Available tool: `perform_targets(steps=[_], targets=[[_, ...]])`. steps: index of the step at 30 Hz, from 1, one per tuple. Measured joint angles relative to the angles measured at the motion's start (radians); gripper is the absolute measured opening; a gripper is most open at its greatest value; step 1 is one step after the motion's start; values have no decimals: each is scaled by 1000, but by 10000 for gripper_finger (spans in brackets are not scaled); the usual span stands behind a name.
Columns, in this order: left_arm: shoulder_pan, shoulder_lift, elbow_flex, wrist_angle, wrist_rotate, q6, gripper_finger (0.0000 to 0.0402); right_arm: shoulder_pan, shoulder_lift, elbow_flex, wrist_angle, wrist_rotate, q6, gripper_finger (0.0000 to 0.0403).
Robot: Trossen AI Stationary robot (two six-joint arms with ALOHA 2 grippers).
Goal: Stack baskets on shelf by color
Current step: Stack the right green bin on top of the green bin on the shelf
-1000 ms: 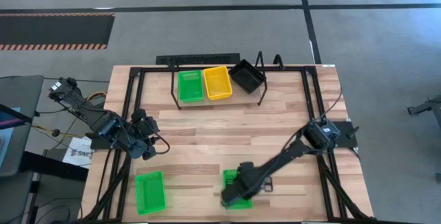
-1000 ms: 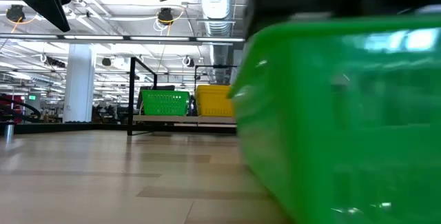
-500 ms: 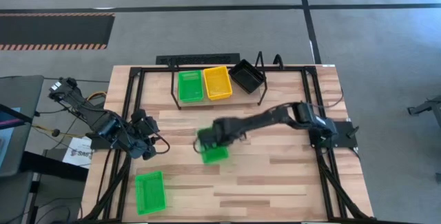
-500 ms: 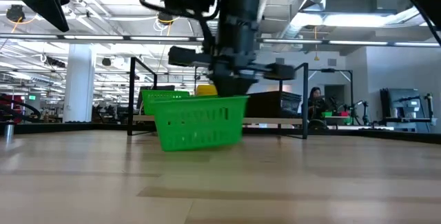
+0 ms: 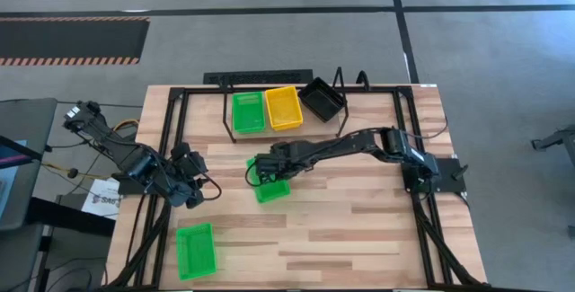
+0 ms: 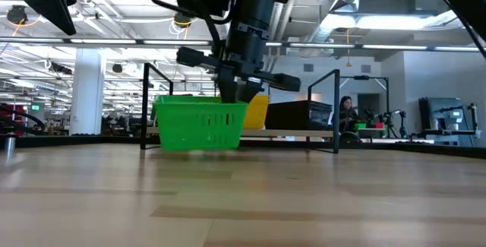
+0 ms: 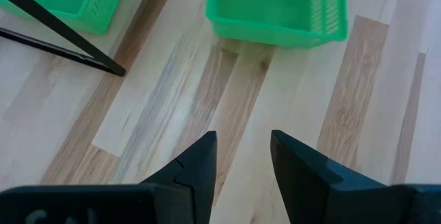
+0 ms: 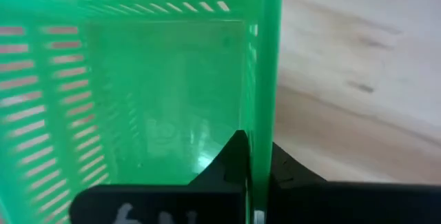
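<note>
My right hand [image 5: 262, 171] is clenched on the rim of a green basket [image 5: 270, 184], carrying it just above the worktop [image 5: 359, 229] near the middle, short of the shelf [image 5: 269, 133]. The shelf bears a green basket [image 5: 248, 112], a yellow basket [image 5: 284, 108] and a tilted black basket [image 5: 322, 99]. My left hand [image 7: 238, 162] waits released at the left edge, another green basket [image 5: 196, 251] lying near it

Three baskets [image 5: 286, 105] sit side by side on the shelf [image 5: 229, 127] at the table's [image 5: 377, 229] far edge. A fourth [image 5: 269, 182] lies in front of the shelf, seemingly just above the tabletop. A fifth [image 5: 196, 251] rests near the near-left corner.
</note>
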Motion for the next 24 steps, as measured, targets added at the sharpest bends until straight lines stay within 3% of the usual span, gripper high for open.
perform_targets(steps=[14, 19, 24], targets=[[0, 0, 0, 0, -1, 5, 125, -3, 0, 15, 1, -23, 15, 167], [0, 0, 0, 0, -22, -32, 125, -7, 0, 163, -23, -44, -81, 202], [0, 0, 0, 0, -47, -59, 125, -6, -1, 387, -254, -28, -192, 205]])
